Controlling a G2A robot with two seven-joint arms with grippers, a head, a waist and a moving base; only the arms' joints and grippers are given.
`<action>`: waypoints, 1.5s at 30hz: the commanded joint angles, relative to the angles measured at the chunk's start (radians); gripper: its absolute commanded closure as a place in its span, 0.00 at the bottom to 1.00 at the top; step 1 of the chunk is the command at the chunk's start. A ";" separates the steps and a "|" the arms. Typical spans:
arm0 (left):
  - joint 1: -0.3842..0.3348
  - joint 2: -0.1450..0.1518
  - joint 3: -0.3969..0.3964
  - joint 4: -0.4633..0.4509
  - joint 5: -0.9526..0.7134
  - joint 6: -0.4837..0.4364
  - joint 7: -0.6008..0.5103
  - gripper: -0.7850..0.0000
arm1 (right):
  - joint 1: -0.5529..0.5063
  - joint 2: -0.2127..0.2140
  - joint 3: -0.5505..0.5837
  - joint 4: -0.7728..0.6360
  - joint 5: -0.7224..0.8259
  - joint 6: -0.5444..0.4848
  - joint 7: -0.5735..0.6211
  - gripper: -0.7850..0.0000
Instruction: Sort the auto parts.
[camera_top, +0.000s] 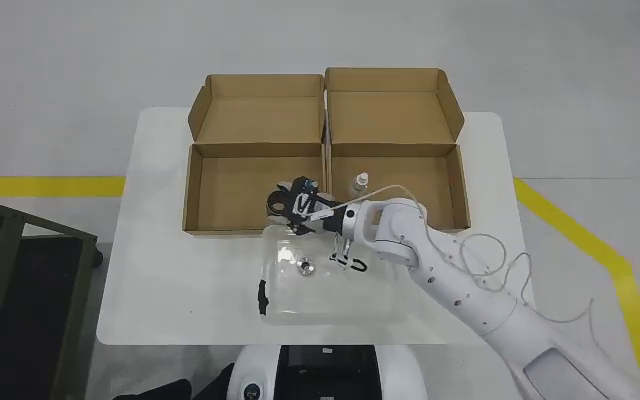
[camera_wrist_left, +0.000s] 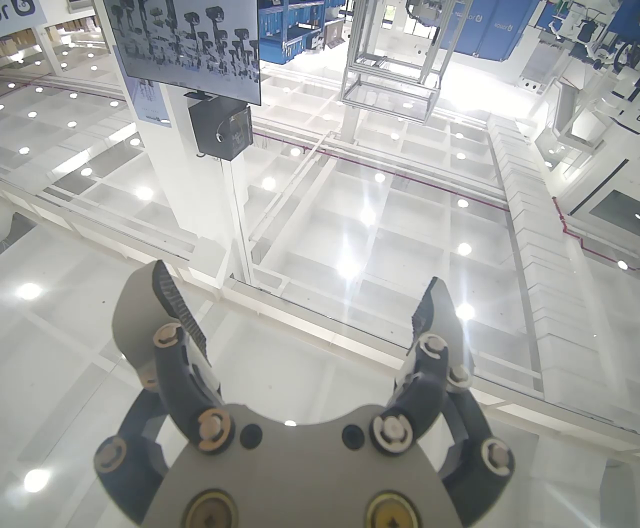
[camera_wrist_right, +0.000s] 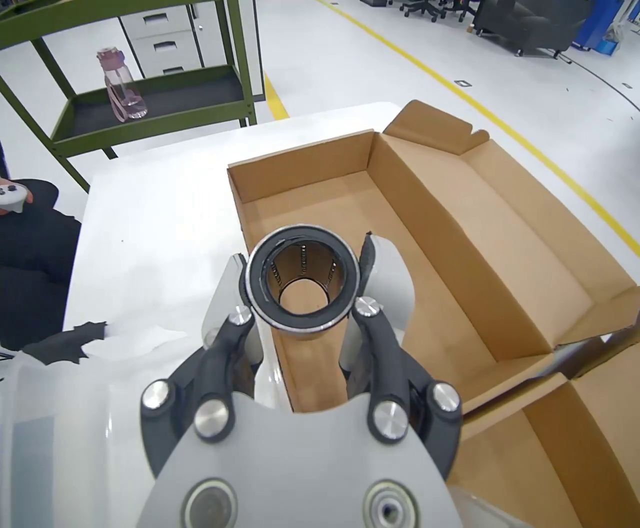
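Right jaws: clamped on a bearing (camera_wrist_right: 280, 320), a hollow metal cylinder with a black end ring, held above the left box (camera_top: 225, 195), at the near corner next to the right box (camera_top: 425, 190). Left jaws: apart, holding nothing, pointing up at a ceiling (camera_wrist_left: 390, 210). Right box: one small white part (camera_top: 358, 182) inside, close to the wall beside the left box. Clear container (camera_top: 290, 300): on the table (camera_top: 150, 260), just in front of both boxes, with a small metal part (camera_top: 305, 267) inside and a black piece (camera_top: 262, 297) at its left edge.
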 joint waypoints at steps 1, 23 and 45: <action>0.000 0.000 0.000 0.000 0.000 0.000 0.000 0.00 | 0.019 -0.013 -0.013 0.027 -0.002 0.006 0.001 1.00; 0.000 0.000 0.000 0.000 0.000 0.000 0.000 0.00 | 0.194 -0.174 -0.162 0.302 -0.014 0.000 0.029 1.00; 0.000 0.000 0.000 0.000 0.000 0.000 0.000 0.00 | 0.243 -0.266 -0.175 0.497 -0.048 -0.049 0.019 0.28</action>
